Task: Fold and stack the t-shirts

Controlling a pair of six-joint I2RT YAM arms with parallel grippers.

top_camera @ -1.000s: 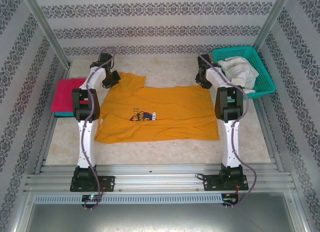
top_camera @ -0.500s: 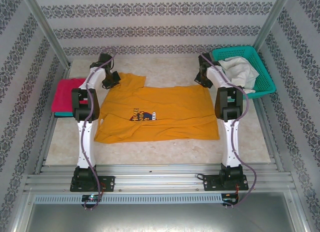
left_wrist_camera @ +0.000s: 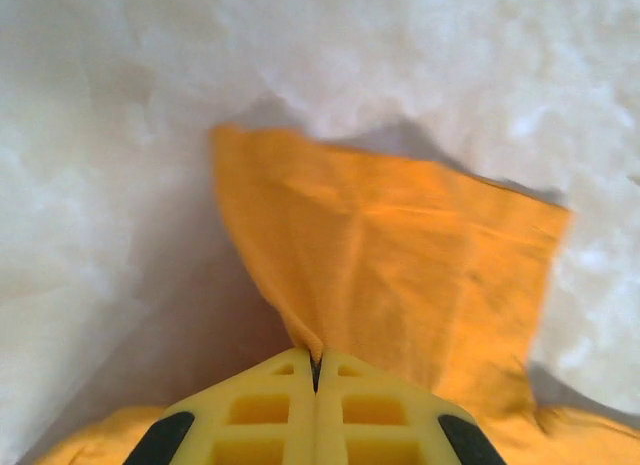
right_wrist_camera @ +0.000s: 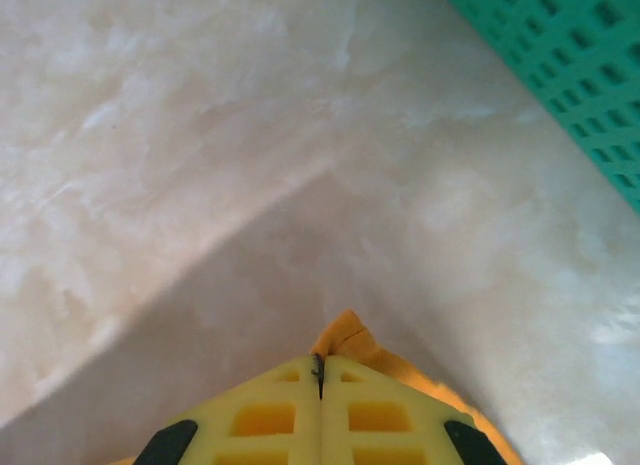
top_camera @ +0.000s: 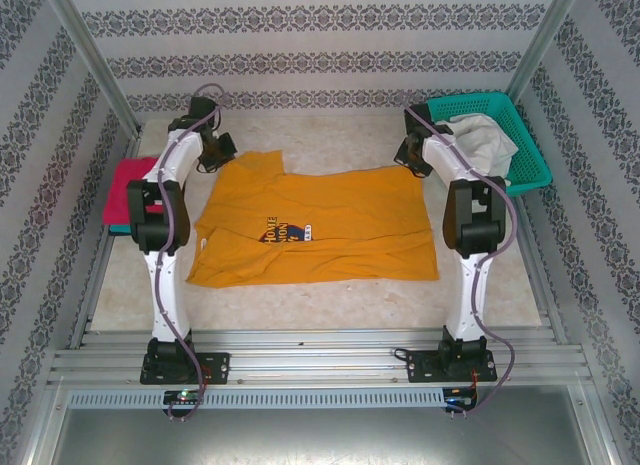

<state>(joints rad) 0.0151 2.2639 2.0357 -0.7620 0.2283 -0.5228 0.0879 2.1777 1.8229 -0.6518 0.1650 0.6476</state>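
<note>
One fold so far: left claw (left_wrist_camera: 316, 357) and right claw (right_wrist_camera: 319, 363) pinch the flat mustard-orange cloth t-shirt's (top_camera: 330, 225) far corners; folded magenta cloth shirt (top_camera: 125, 190) sits at table's left edge.

Top view looks down from behind; close wrist views apparently share t-shirt (top_camera: 320, 225).

White arms (top_camera: 165, 285), black joints (top_camera: 150, 213), purple cables (top_camera: 207, 88), yellow lattice fingers (left_wrist_camera: 260, 413).

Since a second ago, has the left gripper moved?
Yes. The left gripper, shut on the orange t-shirt, has risen.
</note>
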